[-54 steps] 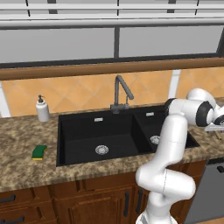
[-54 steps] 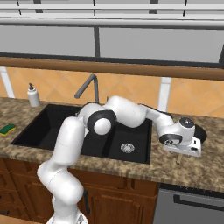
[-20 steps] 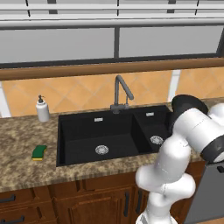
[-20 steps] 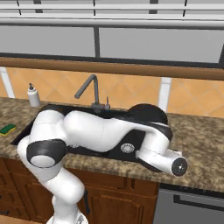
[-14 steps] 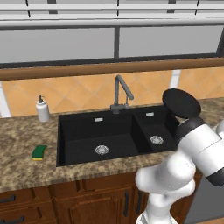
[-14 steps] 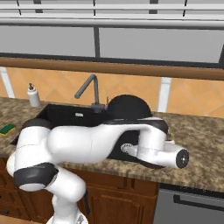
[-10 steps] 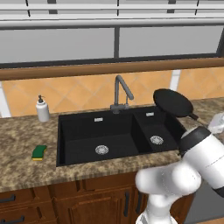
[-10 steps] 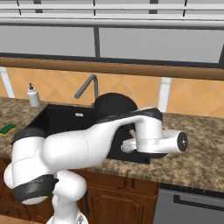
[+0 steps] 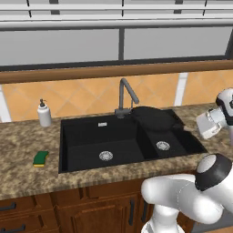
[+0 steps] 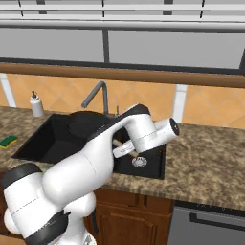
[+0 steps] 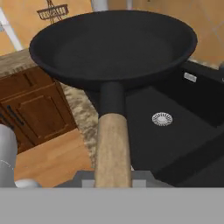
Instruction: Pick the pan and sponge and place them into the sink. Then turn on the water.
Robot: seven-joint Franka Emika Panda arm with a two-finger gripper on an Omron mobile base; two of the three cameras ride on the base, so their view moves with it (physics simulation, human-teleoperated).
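In the left base view we saw the white Franka arm rise from the lower right, its big rounded elbow low in the frame and its white wrist at the right edge, mid-height. In the right base view the arm swept up from the lower left to the centre, forearm stretched rightward. The two-finger gripper [image 10: 125, 149] sat just below that wrist, clamped on the tan wooden handle of the round black frying pan [image 11: 113, 43], which stretched away toward the top of the hand view.
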